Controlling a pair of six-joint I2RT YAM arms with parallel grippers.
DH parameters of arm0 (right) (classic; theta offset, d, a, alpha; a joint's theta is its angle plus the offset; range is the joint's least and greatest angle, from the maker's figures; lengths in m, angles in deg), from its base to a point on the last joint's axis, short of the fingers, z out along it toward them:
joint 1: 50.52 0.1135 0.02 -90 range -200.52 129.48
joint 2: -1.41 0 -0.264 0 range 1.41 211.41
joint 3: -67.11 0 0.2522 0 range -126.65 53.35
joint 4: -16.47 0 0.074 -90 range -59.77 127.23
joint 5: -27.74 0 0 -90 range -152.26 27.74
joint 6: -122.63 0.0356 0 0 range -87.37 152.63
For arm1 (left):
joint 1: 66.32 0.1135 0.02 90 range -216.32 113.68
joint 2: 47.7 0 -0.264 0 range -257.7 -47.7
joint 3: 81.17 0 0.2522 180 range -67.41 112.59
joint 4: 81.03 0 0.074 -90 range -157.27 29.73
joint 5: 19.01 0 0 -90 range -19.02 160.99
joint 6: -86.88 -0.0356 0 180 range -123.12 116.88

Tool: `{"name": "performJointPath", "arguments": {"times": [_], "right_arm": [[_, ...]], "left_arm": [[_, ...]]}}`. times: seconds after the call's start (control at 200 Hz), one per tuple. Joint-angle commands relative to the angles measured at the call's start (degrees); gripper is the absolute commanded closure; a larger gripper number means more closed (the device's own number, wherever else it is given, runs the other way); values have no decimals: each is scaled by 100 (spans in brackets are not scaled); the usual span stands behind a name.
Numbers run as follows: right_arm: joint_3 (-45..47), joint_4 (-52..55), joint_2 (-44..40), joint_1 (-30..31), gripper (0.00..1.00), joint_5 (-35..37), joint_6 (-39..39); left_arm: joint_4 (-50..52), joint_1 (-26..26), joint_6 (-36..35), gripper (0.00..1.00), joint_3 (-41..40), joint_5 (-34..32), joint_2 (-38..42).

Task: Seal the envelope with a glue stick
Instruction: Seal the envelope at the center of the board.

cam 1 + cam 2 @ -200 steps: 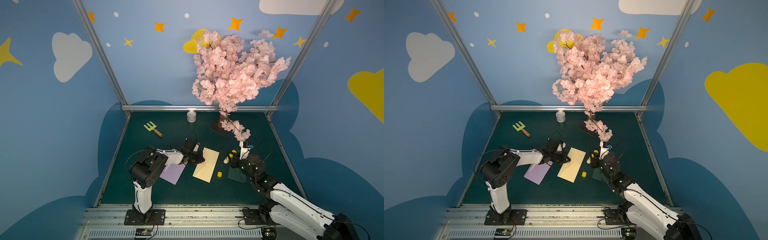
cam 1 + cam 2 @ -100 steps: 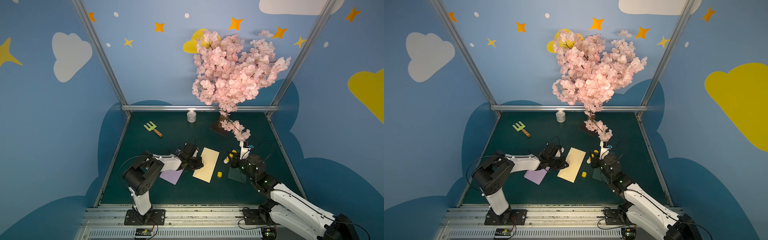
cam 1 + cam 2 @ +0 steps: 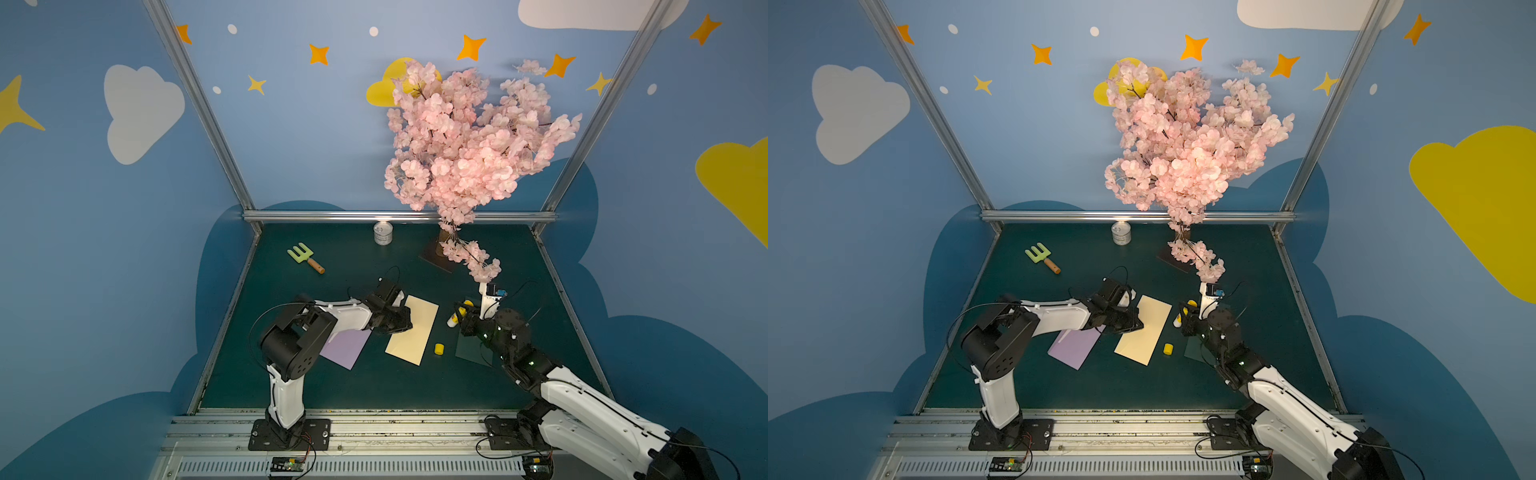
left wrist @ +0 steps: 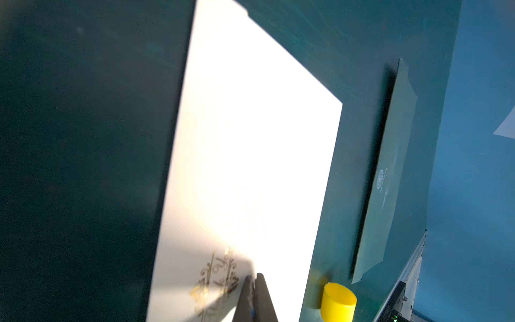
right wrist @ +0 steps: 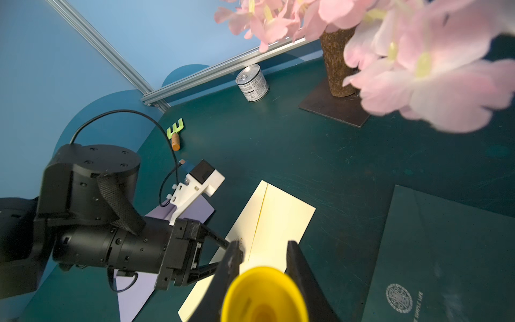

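The cream envelope point(image 3: 417, 332) point(image 3: 1145, 330) lies flat mid-table, its flap folded down along a crease point(image 5: 259, 217). My left gripper point(image 3: 408, 327) point(image 4: 254, 276) is shut, its tips low over the envelope's left edge by gold lettering. Nothing shows between its jaws. My right gripper point(image 3: 459, 316) point(image 5: 264, 247) is shut on the glue stick point(image 3: 455, 316) point(image 5: 264, 295), a yellow tube held just off the envelope's right edge, whitish tip pointing down. The glue stick's yellow cap point(image 3: 439, 348) point(image 4: 338, 299) stands on the mat near the envelope's front right corner.
A purple envelope point(image 3: 347, 347) lies under the left arm. A dark green envelope point(image 3: 473, 353) point(image 5: 446, 251) lies under the right wrist. At the back are a pink blossom tree point(image 3: 465, 141) on a dark base, a tin can point(image 3: 382, 232) and a green toy rake point(image 3: 303, 257).
My left gripper has slid toward the front and then back along the cream envelope's left edge and the left arm's elbow has swung. The right arm and glue stick have stayed put.
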Motion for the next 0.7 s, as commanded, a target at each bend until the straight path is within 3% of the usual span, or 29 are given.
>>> {"name": "performJointPath", "arguments": {"times": [0.0, 0.205, 0.696], "right_arm": [[-186, -44, -7, 29, 100, 53, -49], [-196, -44, 1, 26, 100, 36, -49], [-134, -96, -40, 38, 100, -10, 31]], "left_arm": [[665, 92, -261, 95, 74, -286, -422], [696, 195, -314, 95, 90, -281, -471], [454, 22, 69, 95, -1280, -477, 553]]}}
